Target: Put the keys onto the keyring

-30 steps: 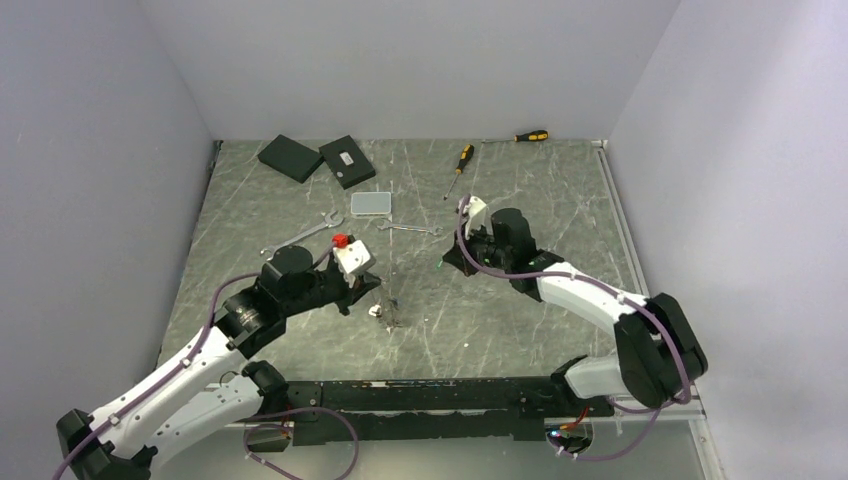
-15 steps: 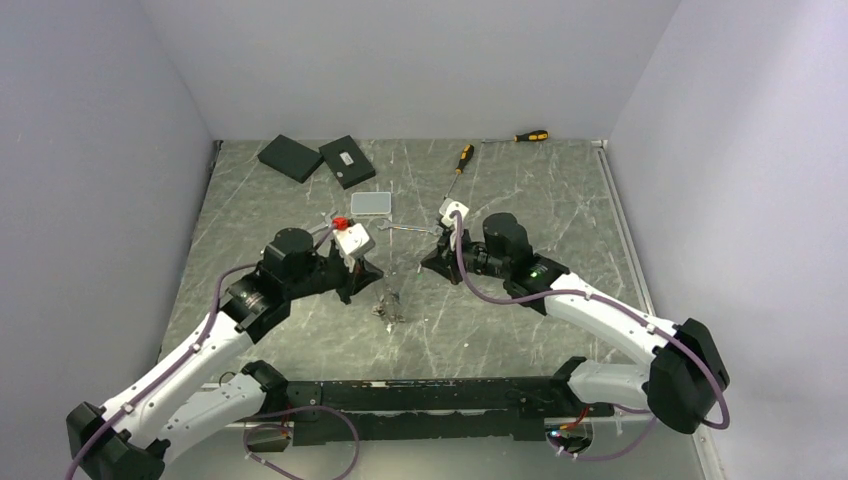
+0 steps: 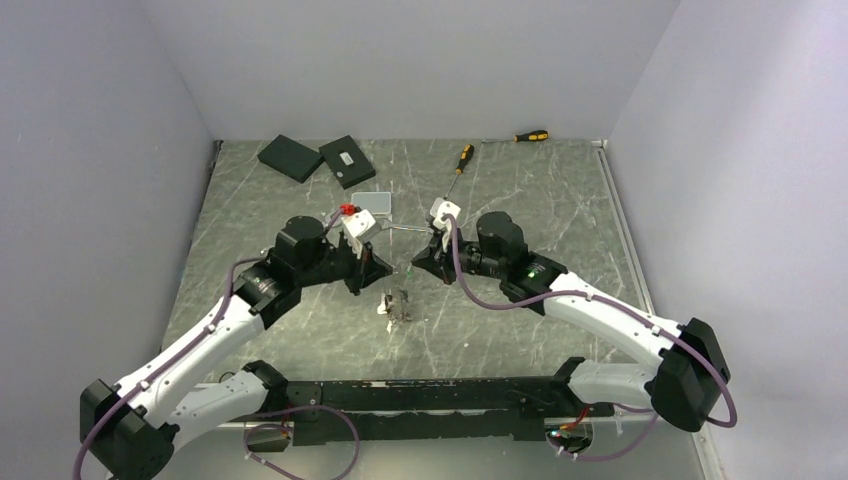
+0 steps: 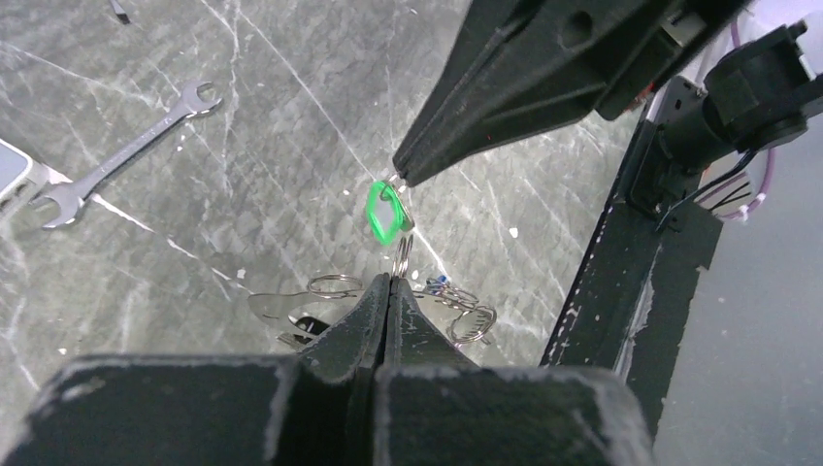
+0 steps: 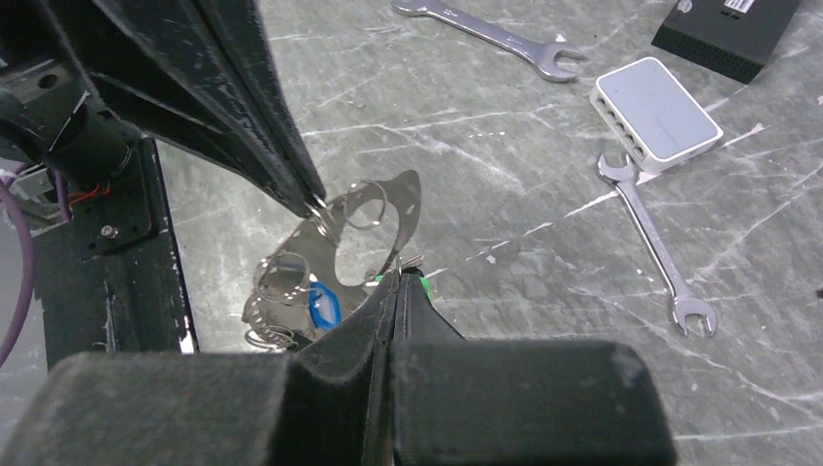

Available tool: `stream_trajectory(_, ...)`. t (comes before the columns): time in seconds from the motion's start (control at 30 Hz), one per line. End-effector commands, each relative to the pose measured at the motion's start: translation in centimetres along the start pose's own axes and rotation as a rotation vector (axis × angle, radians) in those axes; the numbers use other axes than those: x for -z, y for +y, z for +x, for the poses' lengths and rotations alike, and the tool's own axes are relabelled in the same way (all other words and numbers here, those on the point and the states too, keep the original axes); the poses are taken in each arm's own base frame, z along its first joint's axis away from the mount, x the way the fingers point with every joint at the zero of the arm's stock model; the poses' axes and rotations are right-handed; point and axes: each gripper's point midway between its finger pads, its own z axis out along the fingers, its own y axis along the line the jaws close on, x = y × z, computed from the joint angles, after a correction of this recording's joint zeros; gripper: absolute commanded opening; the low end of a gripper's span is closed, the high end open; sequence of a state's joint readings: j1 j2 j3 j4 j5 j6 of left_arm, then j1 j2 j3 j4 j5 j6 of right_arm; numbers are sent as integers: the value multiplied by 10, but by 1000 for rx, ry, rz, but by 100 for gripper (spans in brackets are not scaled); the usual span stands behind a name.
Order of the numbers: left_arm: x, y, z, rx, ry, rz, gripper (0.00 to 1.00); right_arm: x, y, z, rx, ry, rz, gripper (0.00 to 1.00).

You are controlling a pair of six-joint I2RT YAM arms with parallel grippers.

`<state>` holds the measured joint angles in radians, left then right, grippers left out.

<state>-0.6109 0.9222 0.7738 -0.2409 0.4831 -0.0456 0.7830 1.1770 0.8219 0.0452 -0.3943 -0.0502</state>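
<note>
**Threading step: green-tagged key held to the keyring above the table.**

The right gripper (image 5: pixel 399 282), fingers pressed together, pinches the green-tagged key (image 4: pixel 383 212). The left gripper (image 4: pixel 389 282), likewise closed, pinches a thin silvery ring, judged to be the keyring (image 4: pixel 402 254), just below the key. The other keys (image 3: pixel 398 305) hang in a bunch beneath. The next move probably calls for fine alignment of the key's hole with the ring's wire. The grey marbled table (image 3: pixel 520 190) carries a wrench (image 4: pixel 126 155), a screwdriver (image 3: pixel 460 158) and black boxes (image 3: pixel 290 157). Plain pale walls enclose it.

You have a grey marbled surface (image 3: pixel 250 215) carrying two black boxes (image 3: pixel 290 157) (image 3: pixel 347 160), a pale box (image 5: pixel 655 112), wrenches (image 5: pixel 485 29) (image 5: pixel 655 243) and two screwdrivers (image 3: pixel 459 165) (image 3: pixel 525 136), with keys (image 3: pixel 398 305) hanging above it.
</note>
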Motion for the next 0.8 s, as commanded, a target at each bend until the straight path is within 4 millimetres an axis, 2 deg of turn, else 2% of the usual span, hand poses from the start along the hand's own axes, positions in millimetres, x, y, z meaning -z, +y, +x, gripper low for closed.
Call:
stream_trajectory(0.0, -3, -7, -47, 27, -121, 37, 0, 10, 7, -37, 65, -87, -11, 0)
stream_trajectory(0.3, -12, 5, -45, 66, -99, 4, 0, 22, 17, -48, 90, -130, -36, 0)
stream_trajectory(0.77, -13, -5, -47, 75, -107, 64, 0, 4, 25, -55, 102, -142, -73, 0)
